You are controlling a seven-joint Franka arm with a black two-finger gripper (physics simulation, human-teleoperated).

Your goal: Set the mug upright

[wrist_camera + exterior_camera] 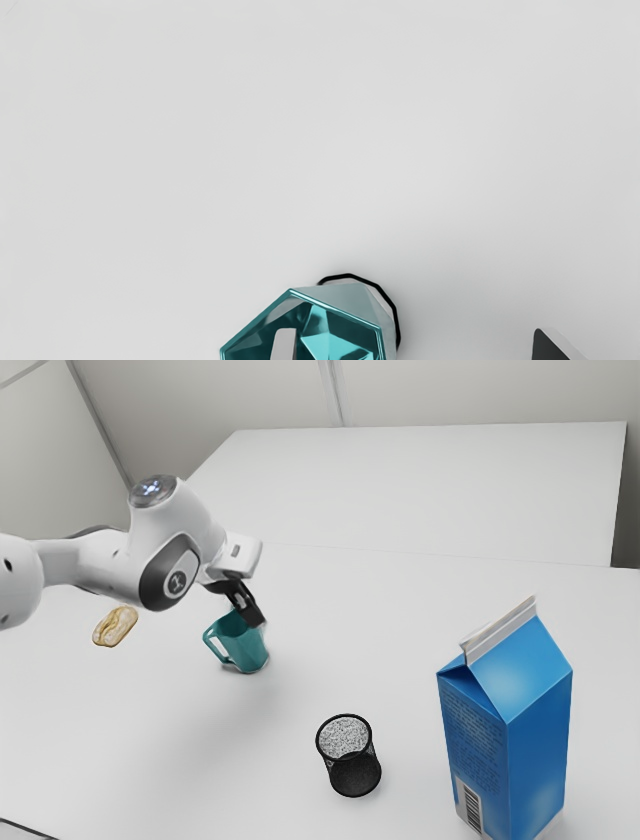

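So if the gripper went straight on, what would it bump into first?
Probably the teal mug: one finger of the gripper overlaps its open mouth. The other finger, beside the mug, points toward the table. How far in the first reaches is unclear.

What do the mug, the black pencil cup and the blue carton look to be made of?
Mug: glossy, perhaps glazed ceramic or metal; bright highlights on its faceted inside.
Pencil cup: probably black metal mesh, judging by its speckled inner wall and dark rim.
Carton: likely smooth, coated paperboard; printed sides, folded gable top.
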